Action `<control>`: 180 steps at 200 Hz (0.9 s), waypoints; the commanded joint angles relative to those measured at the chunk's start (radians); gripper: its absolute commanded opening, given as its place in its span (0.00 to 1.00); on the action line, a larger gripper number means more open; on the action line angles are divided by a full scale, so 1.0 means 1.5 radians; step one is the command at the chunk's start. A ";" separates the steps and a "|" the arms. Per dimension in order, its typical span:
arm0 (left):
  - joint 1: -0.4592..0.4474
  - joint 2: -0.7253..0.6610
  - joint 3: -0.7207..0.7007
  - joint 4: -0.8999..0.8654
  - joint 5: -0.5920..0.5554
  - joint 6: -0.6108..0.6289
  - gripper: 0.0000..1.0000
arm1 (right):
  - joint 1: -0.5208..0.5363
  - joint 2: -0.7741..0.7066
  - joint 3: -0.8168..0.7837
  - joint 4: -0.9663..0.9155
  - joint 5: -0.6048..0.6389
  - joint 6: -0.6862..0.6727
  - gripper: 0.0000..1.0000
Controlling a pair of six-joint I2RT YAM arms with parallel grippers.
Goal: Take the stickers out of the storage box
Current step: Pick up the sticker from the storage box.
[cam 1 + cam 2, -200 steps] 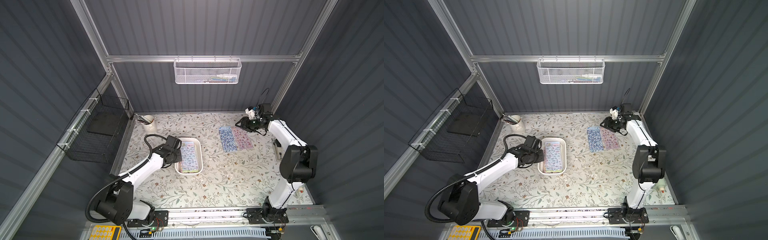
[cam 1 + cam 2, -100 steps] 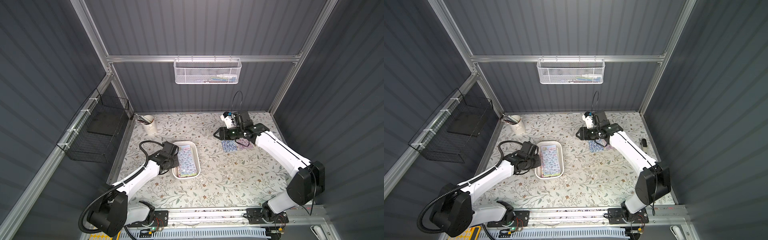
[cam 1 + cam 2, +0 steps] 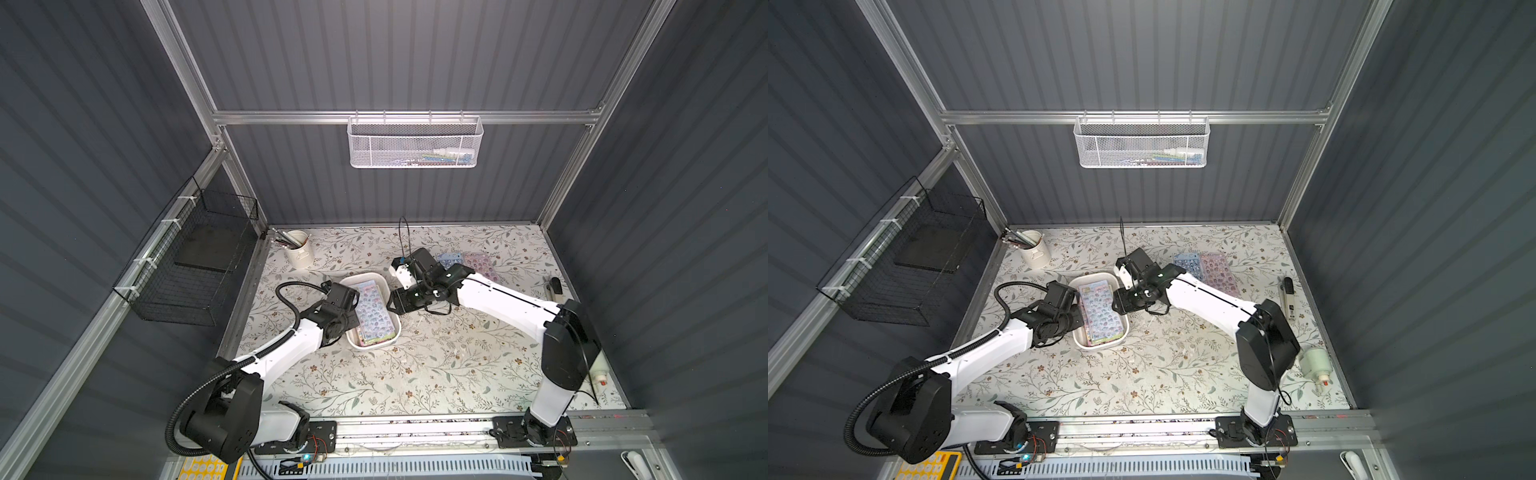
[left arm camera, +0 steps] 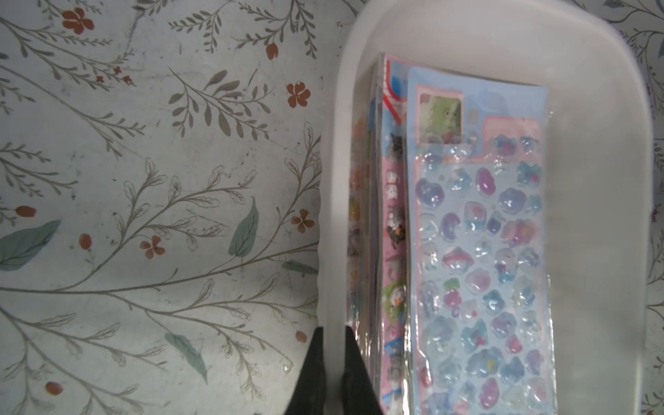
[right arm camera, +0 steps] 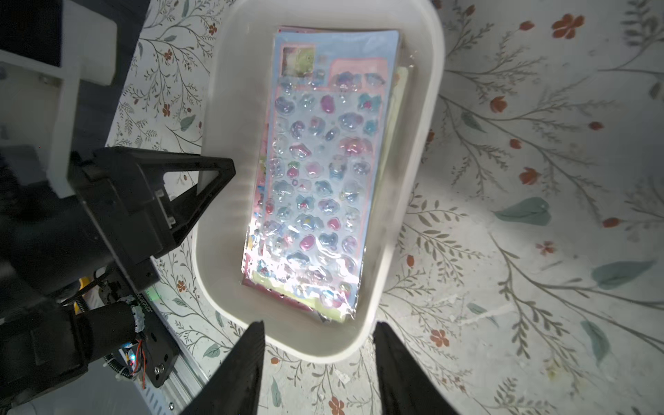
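Right tool [image 5: 319,325], jaws apart and empty, hovers at the box [image 5: 425,90]. The stickers [image 5: 316,172] lie stacked inside, just ahead of it, their long axis running straight away. Left tool [image 4: 333,328] is clamped on the box's side wall.

No legible text, brand or number anywhere; print on the stickers [image 5: 316,172] too blurred

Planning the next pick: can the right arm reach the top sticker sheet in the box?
Probably yes: the right gripper, open, is at the storage box; its top sticker sheet lies uncovered; the left gripper pinches only a side wall.
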 commanded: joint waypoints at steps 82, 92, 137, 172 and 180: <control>0.008 -0.040 -0.034 0.044 -0.043 -0.025 0.00 | 0.046 0.190 0.221 -0.091 0.102 -0.012 0.46; 0.009 -0.048 -0.039 0.043 -0.046 -0.024 0.00 | 0.049 0.201 0.230 -0.094 0.106 -0.011 0.46; 0.013 -0.082 -0.062 0.037 -0.067 -0.020 0.00 | 0.067 0.265 0.306 -0.137 0.151 -0.015 0.47; 0.015 -0.112 -0.082 0.029 -0.088 -0.020 0.00 | 0.070 0.294 0.333 -0.145 0.168 -0.010 0.48; 0.015 -0.118 -0.086 0.028 -0.092 -0.020 0.00 | 0.071 0.301 0.339 -0.147 0.168 -0.010 0.49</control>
